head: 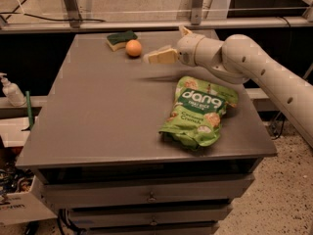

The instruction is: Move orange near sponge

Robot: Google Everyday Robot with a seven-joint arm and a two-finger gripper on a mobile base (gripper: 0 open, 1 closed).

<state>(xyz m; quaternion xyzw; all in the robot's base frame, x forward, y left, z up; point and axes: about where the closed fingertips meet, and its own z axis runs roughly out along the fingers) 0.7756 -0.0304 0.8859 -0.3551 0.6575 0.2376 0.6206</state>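
Note:
The orange (133, 48) rests on the grey table (98, 111) near its far edge. It sits right beside the sponge (121, 39), a dark green top on a yellow body, just to the sponge's right and front. My gripper (164, 48) is open and empty, a short way to the right of the orange and apart from it. Its cream fingers (161, 56) point left toward the orange. The white arm reaches in from the right.
A green "dang" snack bag (200, 111) lies on the right half of the table, below my arm. A white pump bottle (11, 89) stands on a lower shelf at the left. A metal rail runs behind the table. Drawers sit under the tabletop.

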